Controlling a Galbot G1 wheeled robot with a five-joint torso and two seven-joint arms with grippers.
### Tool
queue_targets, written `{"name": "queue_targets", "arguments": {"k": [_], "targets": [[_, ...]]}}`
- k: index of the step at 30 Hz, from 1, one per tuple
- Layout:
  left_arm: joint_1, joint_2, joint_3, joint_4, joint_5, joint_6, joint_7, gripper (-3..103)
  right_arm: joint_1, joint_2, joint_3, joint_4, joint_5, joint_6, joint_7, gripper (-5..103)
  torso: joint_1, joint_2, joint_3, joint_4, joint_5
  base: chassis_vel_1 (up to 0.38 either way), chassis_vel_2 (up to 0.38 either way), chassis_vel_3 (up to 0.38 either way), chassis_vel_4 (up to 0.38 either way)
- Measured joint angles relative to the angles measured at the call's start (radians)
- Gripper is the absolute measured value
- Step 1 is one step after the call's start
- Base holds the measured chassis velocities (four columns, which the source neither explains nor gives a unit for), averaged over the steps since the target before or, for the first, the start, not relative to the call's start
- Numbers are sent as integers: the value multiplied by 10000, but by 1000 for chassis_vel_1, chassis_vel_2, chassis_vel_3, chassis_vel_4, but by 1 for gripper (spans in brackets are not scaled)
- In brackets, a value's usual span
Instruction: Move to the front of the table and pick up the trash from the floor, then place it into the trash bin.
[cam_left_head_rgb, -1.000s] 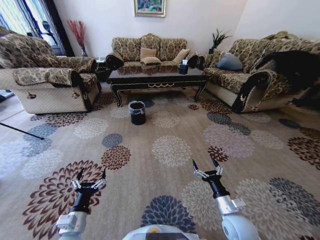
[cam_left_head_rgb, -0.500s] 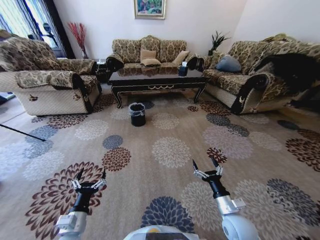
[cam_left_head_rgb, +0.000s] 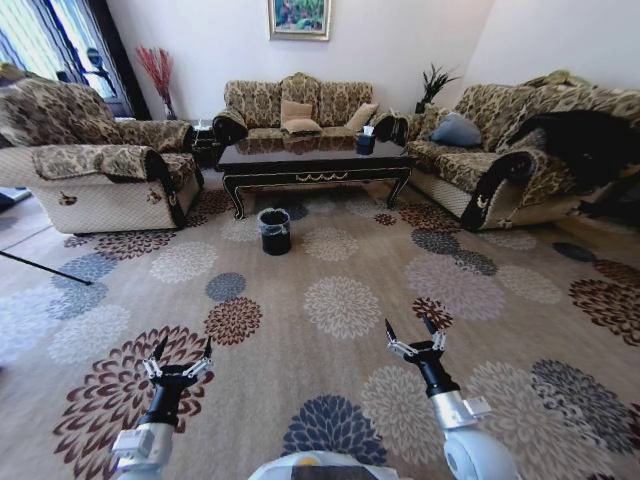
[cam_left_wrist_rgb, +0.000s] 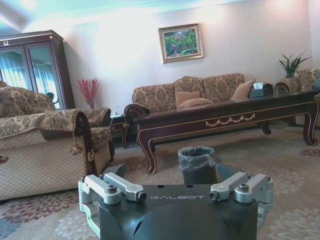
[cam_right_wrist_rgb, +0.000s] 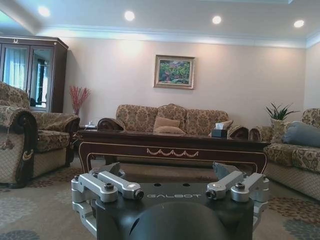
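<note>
Floral carpet (cam_left_head_rgb: 340, 300) everywhere, sofas ringing the far half of the head view.

Low in that view, at left: left gripper (cam_left_head_rgb: 180, 350), fingers spread wide, holding nothing, touching nothing, hovering above a maroon flower on the carpet. Low at right: right gripper (cam_left_head_rgb: 413, 332), likewise splayed, likewise empty. From the left wrist view, both finger mounts set far apart at the foot of the frame.

Farther out, upper centre of the head view: trash bin (cam_left_head_rgb: 274, 229), black, clear liner ruffled over the rim, standing on the carpet just in front of the table (cam_left_head_rgb: 315, 158) and well apart from both grippers. In the left wrist view, bin centre frame, table running right behind it. Dark tissue box (cam_left_head_rgb: 366, 139) on the tabletop toward the right end, not to be taken for the bin.

Trash itself: too small or too far to pick out on the patterned carpet; cannot say where it lies.

Risks, as a judgement: busy pattern likely to hide small litter; rolling in close could clip the bin or tip it; carved table legs and the sofa arm at right leave little room for a careless turn.
</note>
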Motion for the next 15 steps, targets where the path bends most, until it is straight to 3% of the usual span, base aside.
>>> {"name": "queue_targets", "arguments": {"k": [15], "targets": [[0,0,0,0,0,0,0,100,0,0,0,0,0,0,0,100,173,494,315,0,0,-8,8,15,-9]]}}
